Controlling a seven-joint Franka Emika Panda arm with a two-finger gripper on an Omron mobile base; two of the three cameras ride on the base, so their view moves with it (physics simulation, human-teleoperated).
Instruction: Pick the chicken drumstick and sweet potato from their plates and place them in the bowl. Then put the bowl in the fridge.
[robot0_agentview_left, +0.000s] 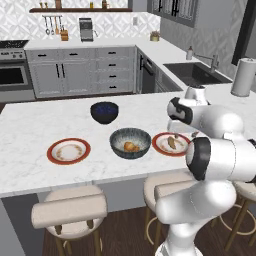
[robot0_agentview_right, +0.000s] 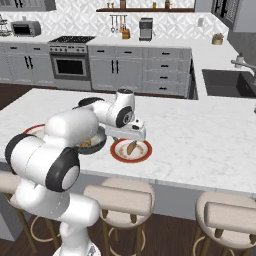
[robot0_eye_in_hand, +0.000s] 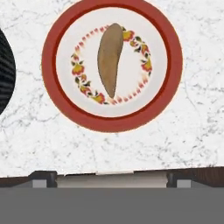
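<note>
Gripper (robot0_agentview_right: 131, 136) hangs above the right plate (robot0_eye_in_hand: 61, 105); jaw opening cannot be determined. Sweet potato (robot0_eye_in_hand: 109, 57) lies on that plate, directly below. Drumstick (robot0_agentview_left: 131, 146) sits in the bowl (robot0_agentview_left: 130, 134), beside the gripper.

Two red-rimmed plates are sitting on the surface: an empty plate (robot0_agentview_left: 69, 151) and a plate (robot0_agentview_left: 161, 144) carrying one sweet potato (robot0_eye_in_hand: 109, 59). Two bowls are sitting there too: one grey ribbed bowl (robot0_agentview_left: 130, 142) holding one chicken drumstick (robot0_agentview_left: 131, 146), and one dark blue bowl (robot0_agentview_left: 104, 112). Three stools are showing below the surface edge
</note>
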